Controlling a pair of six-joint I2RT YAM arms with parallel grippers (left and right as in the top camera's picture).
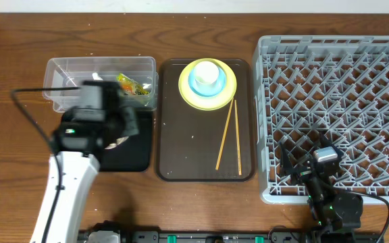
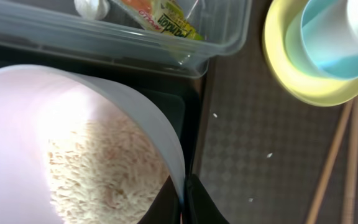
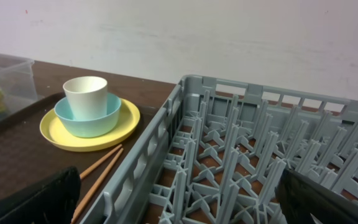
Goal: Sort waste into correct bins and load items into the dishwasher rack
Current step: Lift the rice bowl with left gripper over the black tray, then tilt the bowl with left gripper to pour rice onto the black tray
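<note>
My left gripper (image 2: 184, 186) is shut on the rim of the white bowl (image 2: 30, 124), which holds loose rice grains (image 2: 104, 174) over the black tray (image 1: 130, 158). Behind it, the clear tub (image 1: 100, 71) contains the snack wrapper (image 2: 160, 18) and a small rounded white object. The white cup (image 1: 208, 73) stands in the light blue bowl (image 1: 196, 86) on the yellow plate (image 1: 225, 94). Two chopsticks (image 1: 225, 135) lie beside them. My right gripper (image 3: 185, 205) hangs open over the front left corner of the grey dishwasher rack (image 1: 343, 101).
The plate stack and chopsticks rest on a dark brown serving tray (image 1: 194, 148) between the bins and the rack. A few stray grains (image 2: 270, 155) lie on that tray. A black cable (image 1: 26, 108) loops left of my left arm.
</note>
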